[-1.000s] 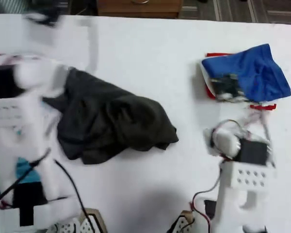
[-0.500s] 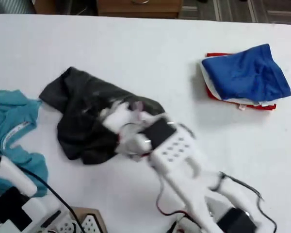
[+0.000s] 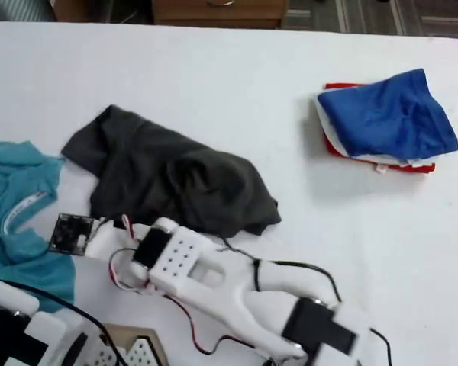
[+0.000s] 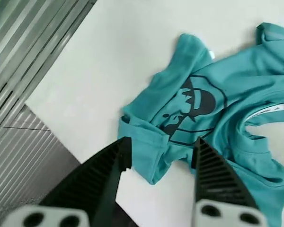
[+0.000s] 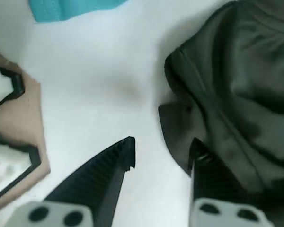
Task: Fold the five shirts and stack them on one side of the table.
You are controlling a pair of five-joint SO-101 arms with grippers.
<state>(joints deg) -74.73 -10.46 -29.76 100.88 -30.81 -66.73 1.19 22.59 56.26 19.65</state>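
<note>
Swung off the dark shirt (image 3: pixel 175 179) it lay across half a second ago, the right arm (image 3: pixel 214 278) now stretches along the near side of that shirt, which is uncovered again and bunched much as before. Nearest, by the arms' bases, a brown board (image 3: pixel 141 347) is cut off by the high view's lower edge, and dark cables (image 3: pixel 99 316) cross it. The left arm (image 3: pixel 15 328) sits in the near left corner and covers part of the teal shirt (image 3: pixel 19 206), which also runs off the left edge. The left gripper (image 4: pixel 162 144) hangs over that shirt's crumpled edge with jaws spread and nothing held.

The right gripper (image 5: pixel 162 146) is likewise released, jaws apart, one finger over the dark shirt's near edge; whether it touches the cloth cannot be told. From above, the fingers are hidden under the arm's own head.

Well apart, on the far right of the table (image 3: pixel 252 69), a folded blue shirt (image 3: pixel 385 114) tops a stack; a white shirt (image 3: pixel 328 137) and a red shirt (image 3: pixel 416 168) show beneath it as thin edges. Beyond the table, a wooden cabinet (image 3: pixel 221 11) is cut off.
</note>
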